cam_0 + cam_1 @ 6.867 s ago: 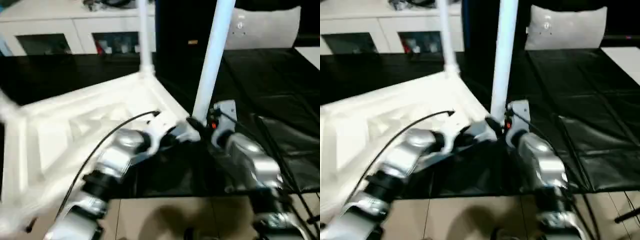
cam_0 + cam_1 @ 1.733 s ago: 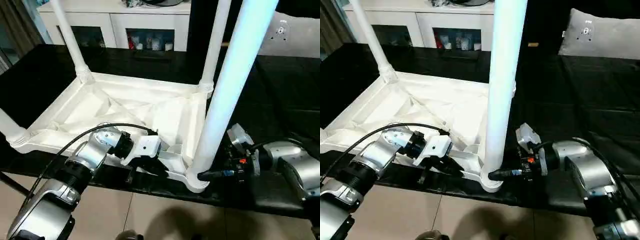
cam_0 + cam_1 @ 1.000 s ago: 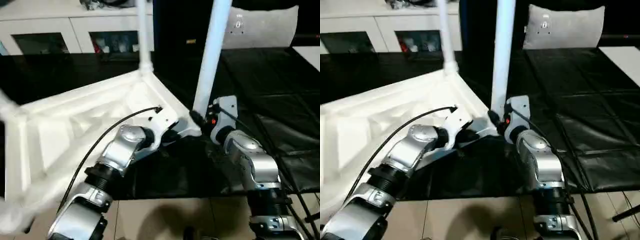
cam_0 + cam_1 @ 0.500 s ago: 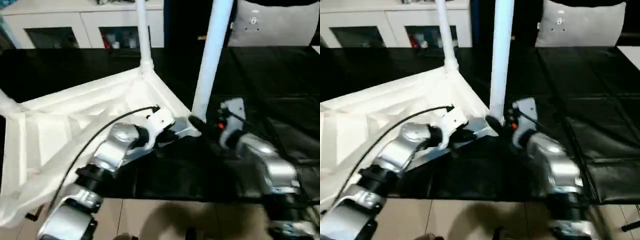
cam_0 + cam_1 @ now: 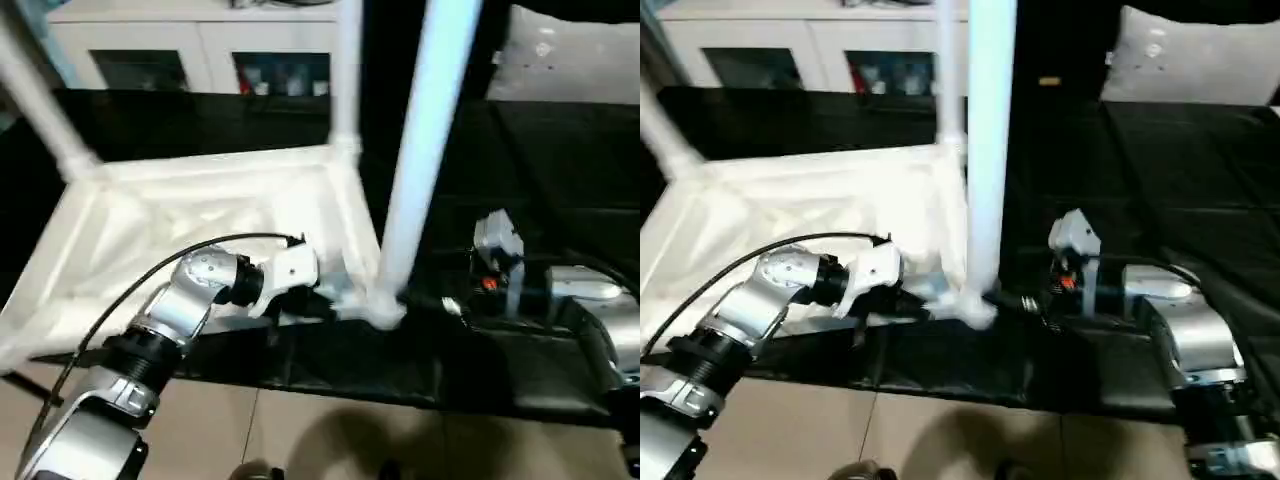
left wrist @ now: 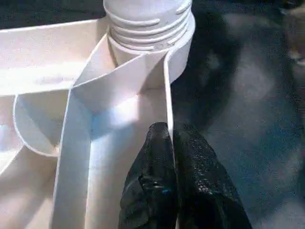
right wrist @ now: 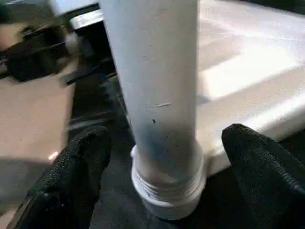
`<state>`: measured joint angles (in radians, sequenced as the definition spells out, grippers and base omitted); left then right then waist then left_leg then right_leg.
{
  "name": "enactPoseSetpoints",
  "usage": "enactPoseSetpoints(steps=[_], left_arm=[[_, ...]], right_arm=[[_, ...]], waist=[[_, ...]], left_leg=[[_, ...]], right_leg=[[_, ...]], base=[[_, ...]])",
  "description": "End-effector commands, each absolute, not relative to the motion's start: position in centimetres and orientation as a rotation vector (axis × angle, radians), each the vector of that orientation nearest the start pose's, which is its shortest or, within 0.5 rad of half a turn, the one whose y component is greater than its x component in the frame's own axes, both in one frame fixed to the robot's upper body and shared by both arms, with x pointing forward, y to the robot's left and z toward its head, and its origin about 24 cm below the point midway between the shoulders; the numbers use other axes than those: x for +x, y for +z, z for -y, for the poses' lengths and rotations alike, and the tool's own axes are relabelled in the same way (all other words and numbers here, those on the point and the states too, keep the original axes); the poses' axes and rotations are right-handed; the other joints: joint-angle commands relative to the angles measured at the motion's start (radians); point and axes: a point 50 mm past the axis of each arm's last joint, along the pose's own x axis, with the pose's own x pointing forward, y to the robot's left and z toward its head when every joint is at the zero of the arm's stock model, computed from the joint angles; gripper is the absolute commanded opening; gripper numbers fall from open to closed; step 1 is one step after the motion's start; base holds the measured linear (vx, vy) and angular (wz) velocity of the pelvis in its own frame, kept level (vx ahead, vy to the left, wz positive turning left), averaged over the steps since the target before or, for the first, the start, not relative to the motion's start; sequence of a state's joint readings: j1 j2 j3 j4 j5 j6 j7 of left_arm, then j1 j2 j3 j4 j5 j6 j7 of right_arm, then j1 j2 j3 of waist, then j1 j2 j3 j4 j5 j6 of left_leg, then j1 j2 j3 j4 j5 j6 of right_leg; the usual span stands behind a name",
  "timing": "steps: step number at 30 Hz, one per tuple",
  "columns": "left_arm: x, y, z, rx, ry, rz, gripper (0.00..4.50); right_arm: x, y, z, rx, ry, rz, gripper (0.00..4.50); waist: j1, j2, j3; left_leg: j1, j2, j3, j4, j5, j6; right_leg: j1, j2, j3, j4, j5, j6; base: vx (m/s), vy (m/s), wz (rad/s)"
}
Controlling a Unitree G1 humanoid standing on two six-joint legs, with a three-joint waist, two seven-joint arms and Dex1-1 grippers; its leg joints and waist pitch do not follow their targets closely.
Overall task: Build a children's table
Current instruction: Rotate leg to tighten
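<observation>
The children's table (image 5: 200, 210) lies upside down on the black cover, ribbed underside up. Its near right leg (image 5: 425, 150) stands upright in the corner socket (image 5: 385, 312); two more legs rise at the far corners. My left gripper (image 5: 325, 298) is shut on the tabletop's thin rim wall (image 6: 167, 90) just beside that socket, one finger (image 6: 150, 191) on each side. My right gripper (image 5: 432, 300) sits low at the leg's base, open. In the right wrist view its fingers (image 7: 78, 171) stand wide on either side of the leg (image 7: 152, 86), apart from it.
The black-covered work surface (image 5: 560, 170) stretches to the right and back. A white glass-doored cabinet (image 5: 200, 40) stands behind it, and a grey cushion (image 5: 570, 60) lies at the back right. Beige floor (image 5: 300, 440) shows below the front edge.
The head camera has swung, shifting the whole picture. My right gripper now stands a little back from the leg's base. The left grip on the rim is unchanged.
</observation>
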<state>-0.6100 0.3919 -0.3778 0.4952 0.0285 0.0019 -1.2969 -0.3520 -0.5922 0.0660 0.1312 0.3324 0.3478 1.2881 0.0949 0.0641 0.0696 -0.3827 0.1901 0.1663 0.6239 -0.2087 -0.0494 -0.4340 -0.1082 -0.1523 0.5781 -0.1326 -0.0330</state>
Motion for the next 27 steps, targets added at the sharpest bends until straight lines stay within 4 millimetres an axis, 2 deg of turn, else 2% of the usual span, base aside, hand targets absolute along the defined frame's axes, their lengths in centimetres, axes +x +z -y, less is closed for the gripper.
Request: enactPoseSetpoints(steps=[1,2,3,7,9,12,13,19,23,27], left_arm=[[30.8,7.7,-10.5,0.644,-1.641,-0.308,0.0],[30.8,7.7,-10.5,0.65,-1.658,-0.308,0.0],[30.7,7.7,-10.4,0.658,-1.674,-0.307,0.0],[30.7,7.7,-10.2,0.68,-1.717,-0.301,0.0],[30.6,7.7,-10.1,0.706,-1.744,-0.296,0.0],[30.6,7.7,-10.0,0.704,-1.752,-0.294,0.0],[30.6,7.6,-10.0,0.708,-1.76,-0.293,0.0],[30.8,7.6,-10.0,0.716,-1.767,-0.291,0.0],[31.0,7.6,-10.2,0.7,-1.748,-0.292,0.0],[31.3,7.6,-10.1,0.607,-1.656,-0.298,0.0]], right_arm=[[27.6,10.1,18.9,-0.142,1.379,-0.319,3.71],[27.5,10.0,18.8,-0.135,1.397,-0.327,3.71],[27.5,9.9,18.7,-0.127,1.415,-0.332,3.59],[27.3,9.6,18.2,-0.143,1.469,-0.361,3.26],[27.2,9.4,17.8,-0.15,1.497,-0.37,2.95],[27.1,9.4,17.7,-0.139,1.517,-0.377,2.81],[26.9,9.3,17.6,-0.133,1.533,-0.383,2.59],[26.7,9.2,17.5,-0.123,1.559,-0.4,2.16],[26.4,9.1,17.4,-0.098,1.567,-0.405,2.07],[26.1,9.1,16.6,-0.014,1.514,-0.382,2.07]], waist=[[-0.001,-0.019,-0.085],[0.002,-0.02,-0.086],[0.001,-0.026,-0.084],[0.006,-0.026,-0.084],[0.008,-0.027,-0.083],[0.011,-0.029,-0.083],[0.011,-0.029,-0.082],[0.012,-0.03,-0.082],[0.014,-0.028,-0.083],[0.016,-0.026,-0.082]], left_leg=[[0.011,0.042,-0.007,-0.067,-0.086,0.139],[0.011,0.042,-0.007,-0.067,-0.088,0.136],[0.009,0.042,-0.006,-0.068,-0.089,0.137],[0.008,0.042,-0.006,-0.069,-0.089,0.125],[0.008,0.041,-0.006,-0.07,-0.091,0.122],[0.009,0.042,-0.005,-0.07,-0.093,0.117],[0.008,0.042,-0.005,-0.07,-0.09,0.118],[0.007,0.041,-0.005,-0.069,-0.081,0.122],[0.009,0.042,-0.006,-0.07,-0.085,0.118],[0.01,0.044,-0.006,-0.07,-0.079,0.115]], right_leg=[[0.078,-0.051,0.062,-0.058,-0.272,-0.163],[0.078,-0.051,0.062,-0.056,-0.269,-0.165],[0.078,-0.052,0.063,-0.058,-0.27,-0.165],[0.078,-0.053,0.063,-0.058,-0.293,-0.157],[0.078,-0.053,0.062,-0.06,-0.308,-0.148],[0.078,-0.054,0.063,-0.061,-0.316,-0.142],[0.078,-0.054,0.063,-0.06,-0.313,-0.142],[0.078,-0.053,0.062,-0.059,-0.306,-0.142],[0.078,-0.053,0.062,-0.061,-0.315,-0.138],[0.078,-0.053,0.064,-0.059,-0.306,-0.144]], base=[[0.0,0.0,0.0],[0.0,0.0,0.0],[0.0,0.0,0.0],[0.0,0.0,0.0],[0.0,0.0,0.0],[0.0,0.0,0.0],[0.0,0.0,0.0],[0.0,0.0,0.0],[0.0,0.0,0.0],[0.0,0.0,0.0]])
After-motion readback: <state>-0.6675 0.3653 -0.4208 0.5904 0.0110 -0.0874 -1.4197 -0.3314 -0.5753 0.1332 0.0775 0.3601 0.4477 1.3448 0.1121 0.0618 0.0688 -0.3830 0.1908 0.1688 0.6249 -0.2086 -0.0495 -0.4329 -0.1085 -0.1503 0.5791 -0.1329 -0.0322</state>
